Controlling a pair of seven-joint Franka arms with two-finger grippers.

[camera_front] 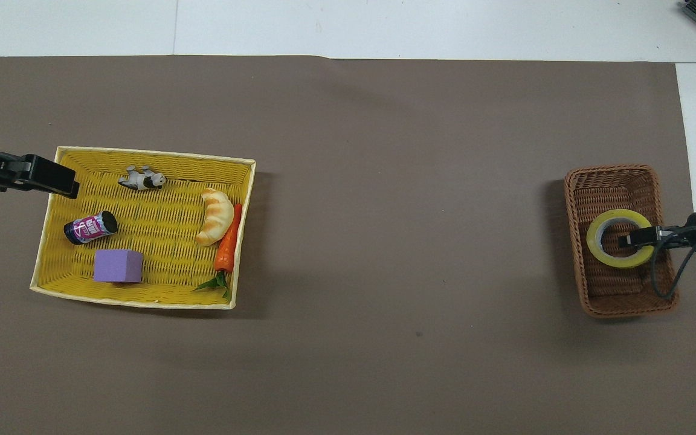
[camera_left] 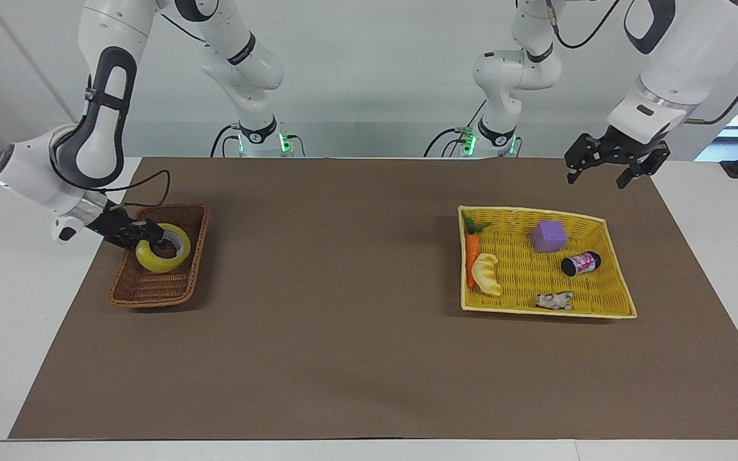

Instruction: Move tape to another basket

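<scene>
Glossy translucent yellow tape ring [camera_left: 163,255] lay in the narrow dark-brown woven wicker basket [camera_left: 159,288]. Right gripper [camera_left: 148,235] straddled the ring's wall; grip cannot be told. Left gripper [camera_left: 605,171] rose spread over the yellow basket's edge.

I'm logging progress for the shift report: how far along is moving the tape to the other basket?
Done: the tape lies inside the brown wicker basket, not the yellow basket. In hand: the right end effector is at the roll's wall; whether it has let go is unclear. Remaining: letting go and withdrawing. The left end effector is rising open by the yellow basket.
</scene>
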